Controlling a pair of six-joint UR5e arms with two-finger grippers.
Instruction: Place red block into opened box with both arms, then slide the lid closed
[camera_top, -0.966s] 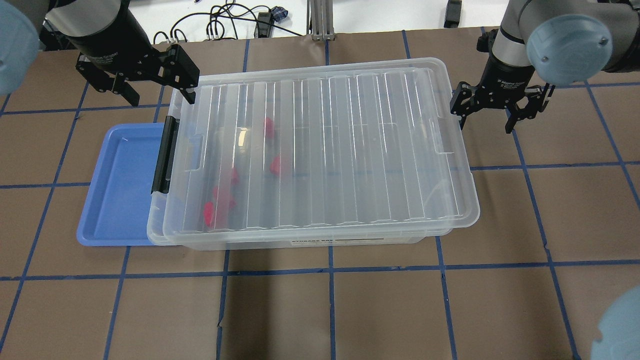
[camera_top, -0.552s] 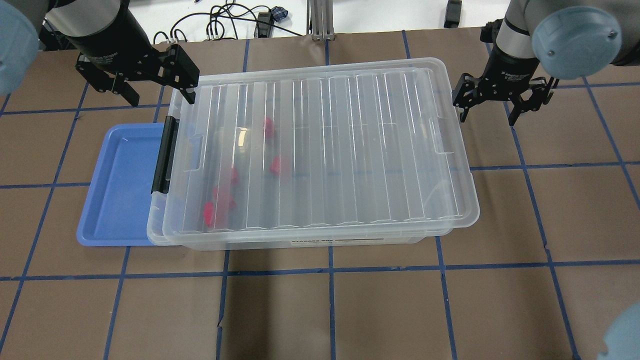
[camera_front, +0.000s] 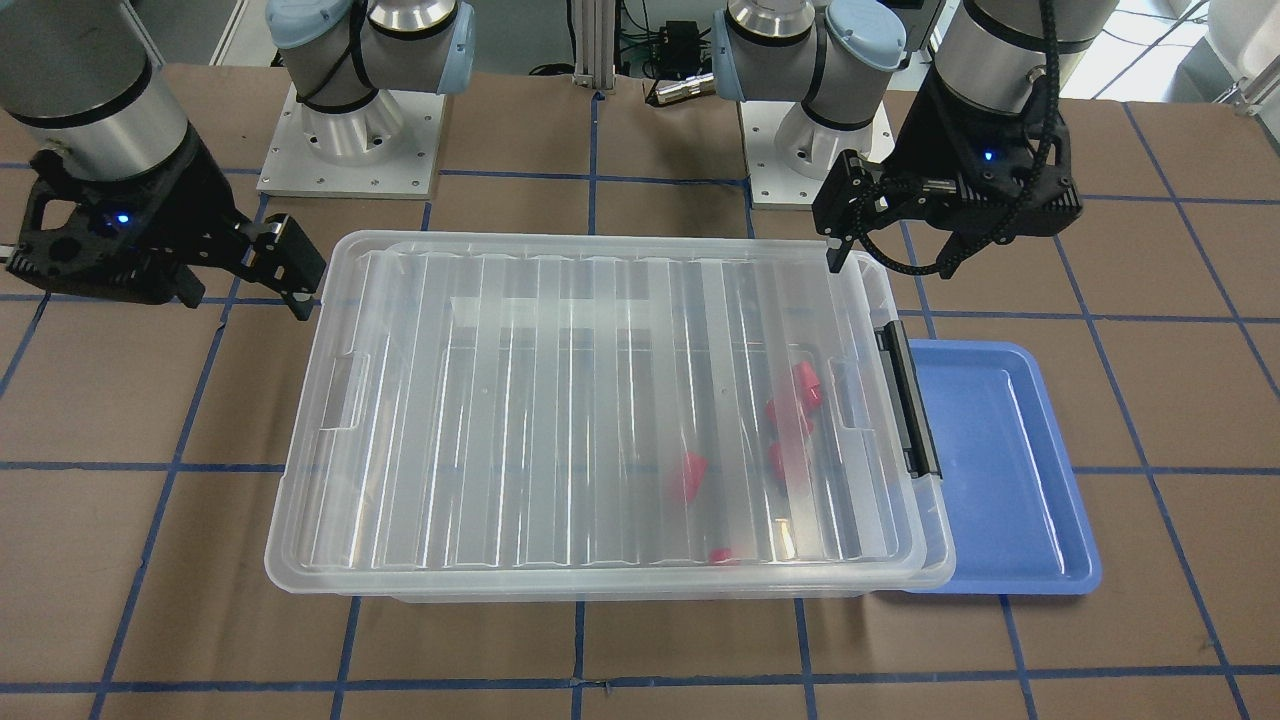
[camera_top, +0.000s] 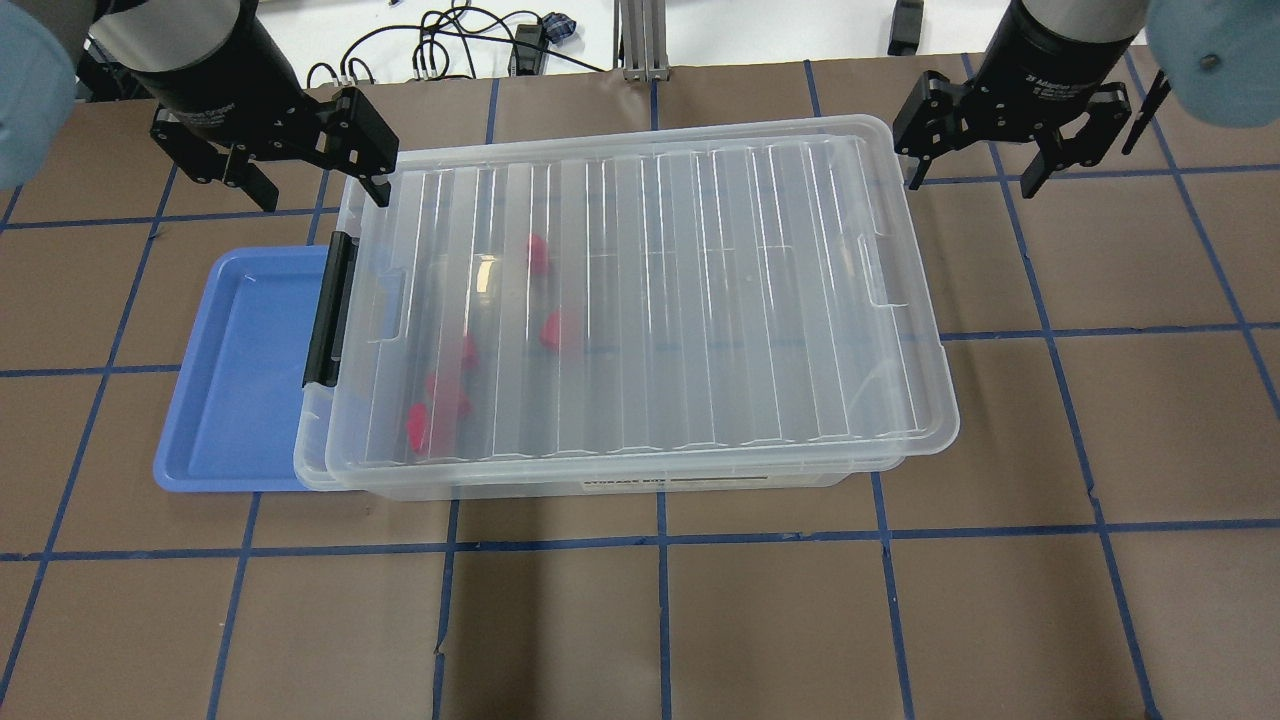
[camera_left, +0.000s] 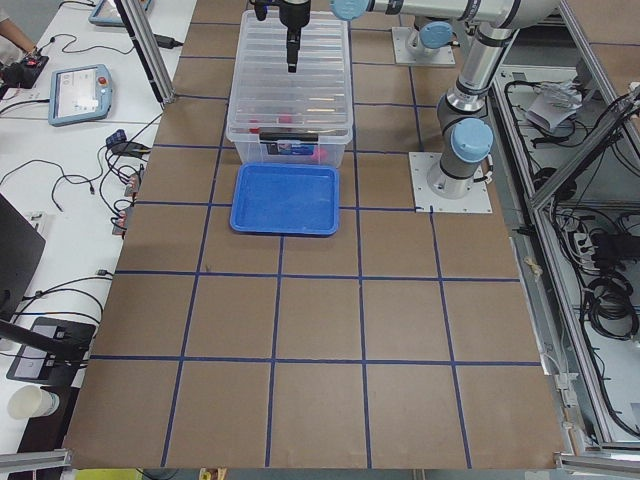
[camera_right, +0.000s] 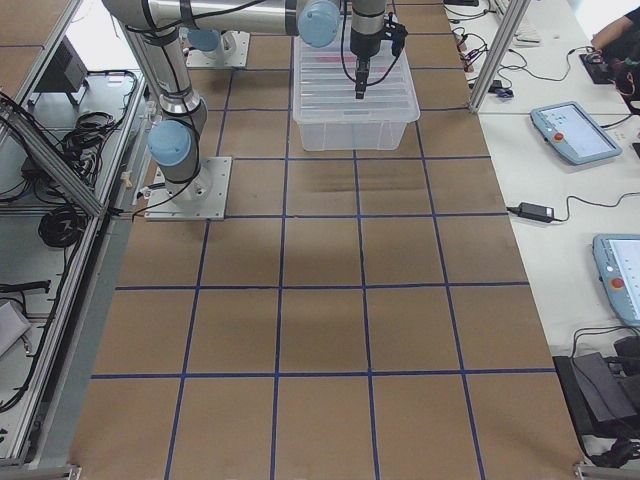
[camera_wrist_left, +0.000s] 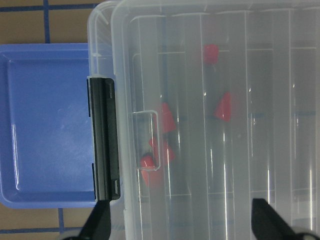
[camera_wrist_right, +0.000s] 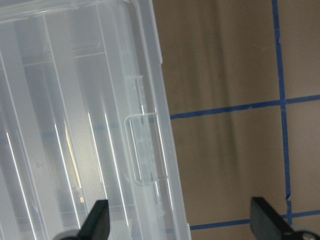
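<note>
The clear box (camera_top: 620, 482) stands mid-table with the ribbed lid (camera_top: 700, 300) lying flat over it, slightly askew; a thin strip of rim shows at the black latch (camera_top: 330, 310) end. Several red blocks (camera_top: 549, 331) lie inside under the lid, near the latch end, and also show as red blocks (camera_wrist_left: 167, 120) in the left wrist view. My left gripper (camera_top: 320, 190) hovers open over the box's far corner at the latch end, holding nothing. My right gripper (camera_top: 973, 178) hangs open and empty beyond the opposite far corner, apart from the box.
A shallow blue tray (camera_top: 240, 370) with nothing in it lies against the latch end, partly under the box. Cables (camera_top: 470, 50) lie on the white surface beyond the table's far edge. The arm bases (camera_front: 350, 130) stand on the robot's side. Brown table (camera_top: 660, 620) stretches in front.
My right gripper has pulled away from the box's right end, rising toward the table's far edge. Left gripper, lid and blocks have not moved.
</note>
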